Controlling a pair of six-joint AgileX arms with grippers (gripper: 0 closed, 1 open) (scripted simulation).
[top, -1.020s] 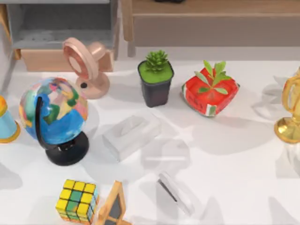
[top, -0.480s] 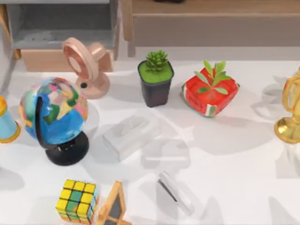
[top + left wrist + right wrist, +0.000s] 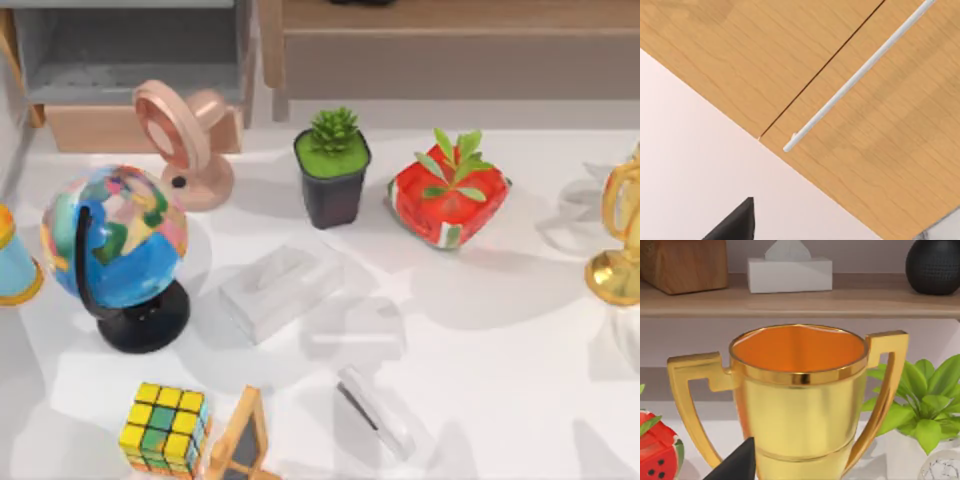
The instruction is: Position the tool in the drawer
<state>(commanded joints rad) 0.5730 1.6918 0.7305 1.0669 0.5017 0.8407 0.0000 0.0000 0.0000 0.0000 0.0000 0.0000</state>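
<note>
Right end effector [image 3: 740, 462] facing trophy [image 3: 797, 400]

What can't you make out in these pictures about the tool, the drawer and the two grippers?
- Drawer: the top view's upper edge cuts off its back, and the pink fan covers part of its tan front panel.
- Tool: pale against the white table, so its outline is faint in the top view.
- Left gripper: the left wrist view gives just a dark finger corner.
- Right gripper: likewise a dark corner before the gold trophy.
</note>
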